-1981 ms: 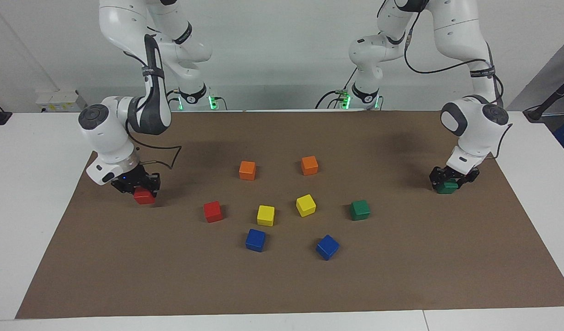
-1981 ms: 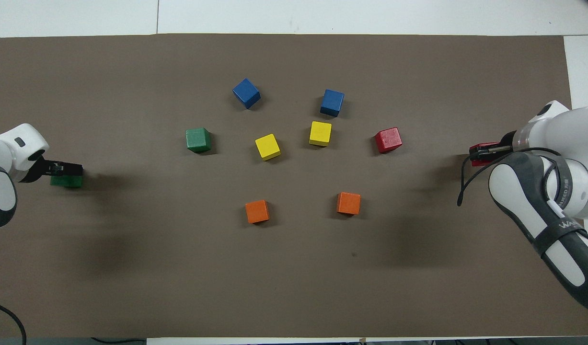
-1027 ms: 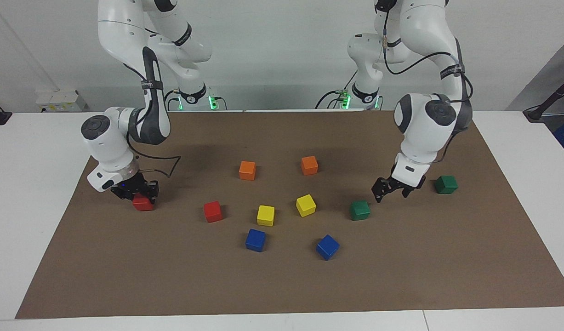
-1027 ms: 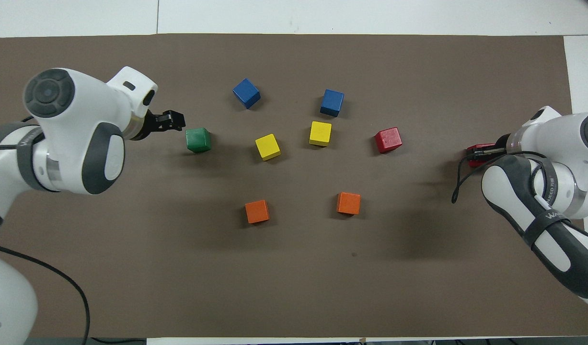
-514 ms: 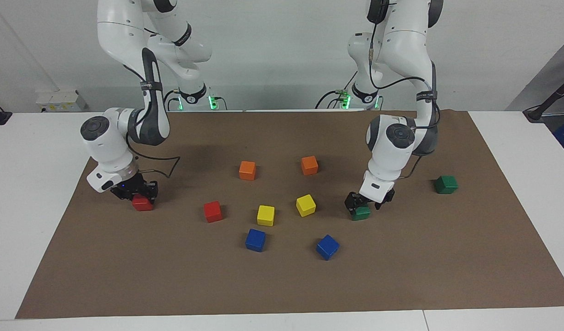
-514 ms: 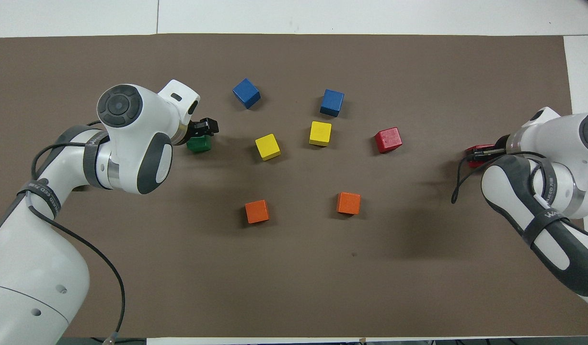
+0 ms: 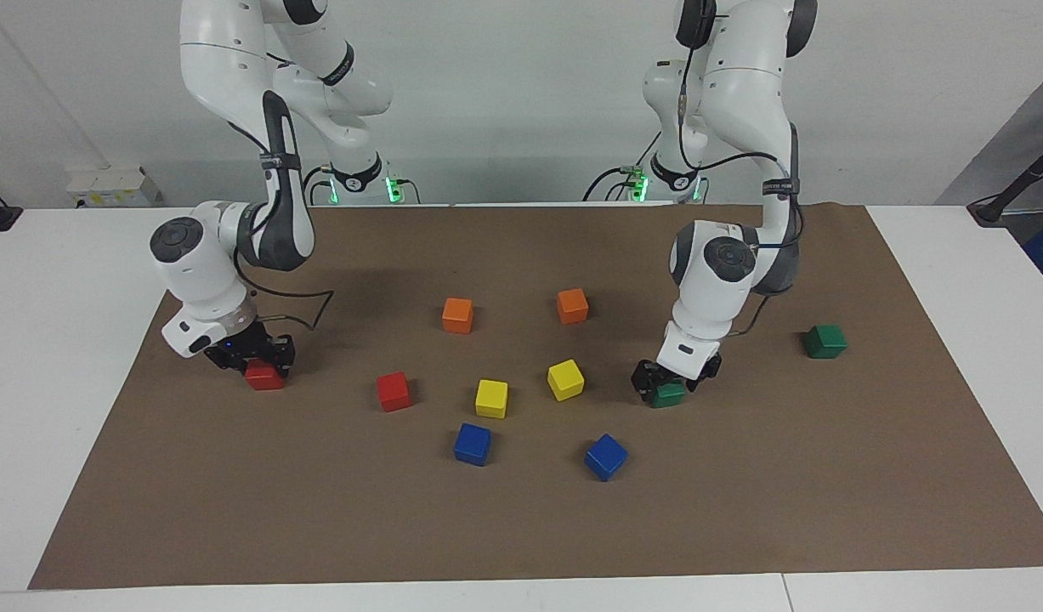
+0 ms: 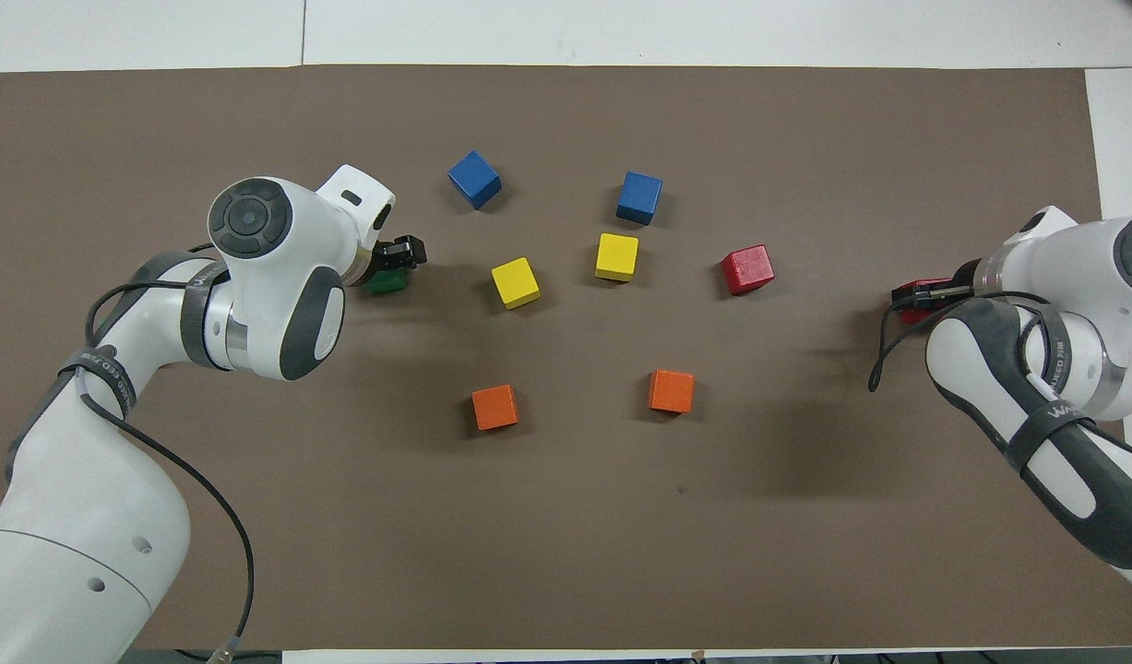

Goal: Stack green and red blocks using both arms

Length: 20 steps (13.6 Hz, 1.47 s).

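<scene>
Facing view: a dark green matte cube (image 7: 667, 394) sits on the brown paper mat (image 7: 742, 510) between the left gripper (image 7: 674, 380) fingers; whether they clamp it I cannot tell. Likewise the right gripper (image 7: 253, 357) straddles a bright red matte cube (image 7: 265, 376) near the mat's edge. White table (image 7: 62, 340), pale wall.

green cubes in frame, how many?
2. One green cube sits alone on the brown mat toward the left arm's end. The other green cube lies beside the yellow cubes, under the left hand, partly covered. None seems hidden.
</scene>
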Motion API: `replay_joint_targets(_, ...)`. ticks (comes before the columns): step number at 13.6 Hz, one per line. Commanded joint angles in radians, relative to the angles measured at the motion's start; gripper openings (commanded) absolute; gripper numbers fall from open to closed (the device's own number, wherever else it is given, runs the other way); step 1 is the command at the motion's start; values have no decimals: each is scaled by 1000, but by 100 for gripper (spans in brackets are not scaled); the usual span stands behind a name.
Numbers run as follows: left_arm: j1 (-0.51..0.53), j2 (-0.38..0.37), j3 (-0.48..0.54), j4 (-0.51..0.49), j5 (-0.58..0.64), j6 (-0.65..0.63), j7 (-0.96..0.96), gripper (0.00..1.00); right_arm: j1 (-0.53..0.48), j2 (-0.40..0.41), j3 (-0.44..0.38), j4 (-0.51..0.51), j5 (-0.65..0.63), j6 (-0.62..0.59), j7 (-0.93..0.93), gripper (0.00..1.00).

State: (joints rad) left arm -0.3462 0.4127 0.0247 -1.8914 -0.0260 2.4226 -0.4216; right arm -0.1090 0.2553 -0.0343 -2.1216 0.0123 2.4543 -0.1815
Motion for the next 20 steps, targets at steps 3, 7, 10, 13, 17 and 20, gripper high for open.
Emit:
replay_joint_targets(3,-31,-5,20,14,15,-49,-22,0,-8,-47,13,78,12,-87,-4,100)
replay_joint_targets(7,-8,-20,24,80,14,-143,-17,0,66,-18,21,370,3,-409,161,100)
replay_joint_targets(10,88,-106,35,81,18,-232,62,0,169,42,21,511,-8,-465,322,100)
replay_joint_targets(13,250,-195,35,39,17,-336,405,0,242,102,21,578,-9,-454,425,100)
replay_joint_targets(17,418,-285,34,-69,17,-313,726,0,298,136,21,560,-15,-373,606,100)
replay_joint_targets(20,481,-331,34,-155,17,-217,840,0,312,96,21,450,-24,-385,517,100)
